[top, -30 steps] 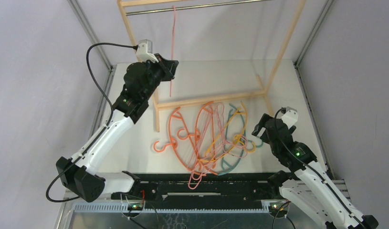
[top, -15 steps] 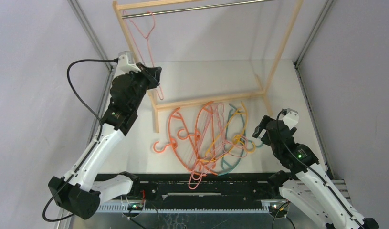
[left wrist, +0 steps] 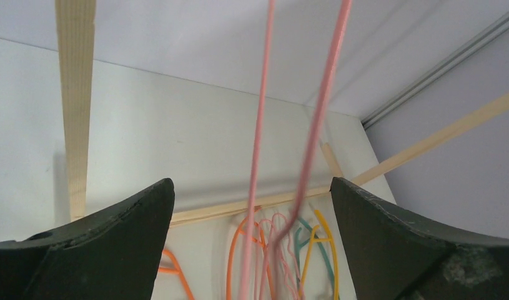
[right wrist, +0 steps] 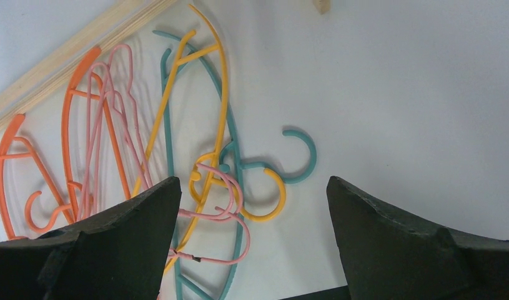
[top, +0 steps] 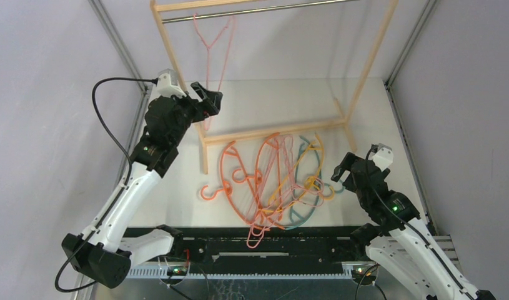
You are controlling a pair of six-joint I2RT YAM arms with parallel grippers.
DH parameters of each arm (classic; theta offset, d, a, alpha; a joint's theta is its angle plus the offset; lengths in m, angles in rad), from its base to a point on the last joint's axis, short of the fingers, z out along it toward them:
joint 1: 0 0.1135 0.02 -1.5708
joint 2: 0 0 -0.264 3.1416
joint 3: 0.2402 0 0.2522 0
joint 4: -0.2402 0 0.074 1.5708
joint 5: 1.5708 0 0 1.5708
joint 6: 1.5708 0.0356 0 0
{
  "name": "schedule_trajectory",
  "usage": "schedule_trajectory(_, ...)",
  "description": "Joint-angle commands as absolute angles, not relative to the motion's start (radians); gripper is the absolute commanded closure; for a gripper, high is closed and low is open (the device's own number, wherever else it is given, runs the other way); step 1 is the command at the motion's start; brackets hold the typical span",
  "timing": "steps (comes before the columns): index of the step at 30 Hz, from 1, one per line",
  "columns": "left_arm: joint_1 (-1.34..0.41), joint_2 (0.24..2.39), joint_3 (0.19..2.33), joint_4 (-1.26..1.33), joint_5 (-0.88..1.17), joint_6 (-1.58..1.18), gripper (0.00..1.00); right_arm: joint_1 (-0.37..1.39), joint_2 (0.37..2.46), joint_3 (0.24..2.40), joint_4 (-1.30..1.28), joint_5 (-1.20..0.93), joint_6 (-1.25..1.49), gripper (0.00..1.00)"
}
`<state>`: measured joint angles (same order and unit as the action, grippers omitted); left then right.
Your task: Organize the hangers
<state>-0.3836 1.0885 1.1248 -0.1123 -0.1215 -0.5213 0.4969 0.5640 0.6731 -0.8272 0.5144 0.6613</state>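
Now that our left gripper (top: 209, 100) is spreading its jaws wide, we are letting go of the pale pink hanger (top: 213, 44) that those jaws were pinching a second ago. It is hanging by its hook from the metal rod (top: 270, 9) of the wooden rack (top: 370, 56), near the rod's left end. It is showing us its full triangle, where a moment back it was edge-on and then dragged to the left. From the left wrist, its two pink wires (left wrist: 323, 106) are running down through the gap between the open jaws, apparently touching neither.

We are taking this to mean that one hanger is now placed and the left arm is becoming free to back away. The lower bar may catch a finger if the arm is pulling out crookedly.

The remaining hangers (top: 276, 181) are lying in a tangled heap on the table (top: 270, 106), just in front of the rack's base. Our right gripper (top: 346, 170) is hovering at the heap's right edge with its jaws wide and holding nothing. The hook of the teal hanger (right wrist: 301, 156) is lying below it. We are judging most of the task as not yet done.
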Motion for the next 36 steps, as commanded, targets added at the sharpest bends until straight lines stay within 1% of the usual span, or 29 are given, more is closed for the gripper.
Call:
schedule_trajectory(1,-0.381,1.044,1.197,-0.152,-0.118,-0.495,0.0,0.493,0.547,0.675,-0.806,0.523,0.67,0.05)
schedule_trajectory(5,-0.413,0.961,1.217,-0.221,-0.124,-0.463,0.01,0.492,0.545,0.674,-0.801,0.516,0.667,0.05)
schedule_trajectory(9,-0.515,0.903,1.272,-0.322,-0.161,-0.392,0.01,0.493,0.551,0.674,-0.789,0.509,0.665,0.05)
schedule_trajectory(11,-0.586,0.893,1.299,-0.374,-0.203,-0.338,0.01,0.492,0.558,0.674,-0.778,0.499,0.659,0.05)
schedule_trajectory(14,-0.698,0.887,1.33,-0.45,-0.318,-0.25,0.01,0.492,0.563,0.673,-0.772,0.488,0.664,0.06)
schedule_trajectory(17,-0.736,0.886,1.336,-0.511,-0.367,-0.223,0.01,0.494,0.563,0.674,-0.778,0.482,0.678,0.06)
schedule_trajectory(25,-0.744,0.836,1.225,-0.532,-0.449,-0.248,0.01,0.494,0.534,0.674,-0.811,0.481,0.693,0.08)
schedule_trajectory(31,-0.856,0.851,1.178,-0.527,-0.464,-0.257,0.01,0.494,0.516,0.674,-0.82,0.483,0.691,0.08)
schedule_trajectory(36,-0.954,0.929,1.015,-0.49,-0.388,-0.313,0.06,0.494,0.521,0.674,-0.814,0.476,0.697,0.09)
